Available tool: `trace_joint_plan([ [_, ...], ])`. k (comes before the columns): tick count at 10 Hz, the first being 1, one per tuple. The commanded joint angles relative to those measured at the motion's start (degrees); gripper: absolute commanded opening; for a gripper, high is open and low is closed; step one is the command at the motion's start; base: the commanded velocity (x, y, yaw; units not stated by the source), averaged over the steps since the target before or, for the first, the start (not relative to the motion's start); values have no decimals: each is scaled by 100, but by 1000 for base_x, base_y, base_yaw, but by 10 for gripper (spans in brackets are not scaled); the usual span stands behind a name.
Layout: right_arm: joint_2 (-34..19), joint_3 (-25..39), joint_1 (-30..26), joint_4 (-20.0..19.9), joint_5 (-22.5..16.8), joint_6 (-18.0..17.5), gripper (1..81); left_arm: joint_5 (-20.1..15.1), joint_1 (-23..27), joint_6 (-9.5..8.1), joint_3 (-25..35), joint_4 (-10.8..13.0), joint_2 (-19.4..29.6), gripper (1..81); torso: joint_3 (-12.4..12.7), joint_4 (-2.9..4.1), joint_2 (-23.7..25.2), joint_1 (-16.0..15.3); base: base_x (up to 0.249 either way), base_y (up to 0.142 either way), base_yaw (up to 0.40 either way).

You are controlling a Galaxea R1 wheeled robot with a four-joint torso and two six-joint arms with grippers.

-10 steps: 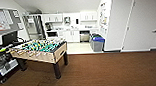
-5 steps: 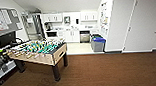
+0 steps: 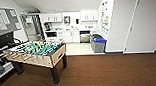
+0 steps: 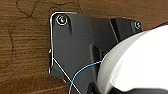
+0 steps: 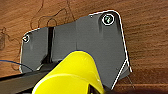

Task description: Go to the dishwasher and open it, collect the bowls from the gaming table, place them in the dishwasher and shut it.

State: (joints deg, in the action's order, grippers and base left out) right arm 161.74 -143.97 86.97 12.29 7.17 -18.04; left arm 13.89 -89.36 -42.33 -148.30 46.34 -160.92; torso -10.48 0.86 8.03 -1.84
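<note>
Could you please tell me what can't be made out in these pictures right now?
- Dishwasher: head view, far off and blurred; closed, details unclear.
- White bowl: left wrist view, cut off by the edge; grip unseen.
- Yellow bowl: right wrist view, hides the jaws.

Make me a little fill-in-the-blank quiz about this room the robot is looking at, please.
1. The floor under the football table is dark ____ in colour.
2. The grey bin near the kitchen has a ____ lid.
3. The kitchen cabinets at the far end are ____.
4. In the right wrist view, a ____ rounded object sits close to the camera.

Missing words: brown; blue; white; yellow
</note>
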Motion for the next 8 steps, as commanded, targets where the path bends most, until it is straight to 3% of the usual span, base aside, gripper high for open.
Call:
trace_joint_plan([
  [1, -131, 2, -236, 81, -251, 11, 10, -114, 177, -21, 2, 69, 94, 10, 0, 0, 0, 0, 156, -63, 0],
  [3, -122, 2, -245, 81, -251, 11, 10, -114, 177, -21, 2, 60, 103, 10, 0, 0, 0, 0, 153, -67, 0],
  [8, -131, 2, -228, 90, -251, 12, 10, -105, 177, -13, 2, 51, 121, 10, 0, 0, -2, 2, 139, 0, 0],
])
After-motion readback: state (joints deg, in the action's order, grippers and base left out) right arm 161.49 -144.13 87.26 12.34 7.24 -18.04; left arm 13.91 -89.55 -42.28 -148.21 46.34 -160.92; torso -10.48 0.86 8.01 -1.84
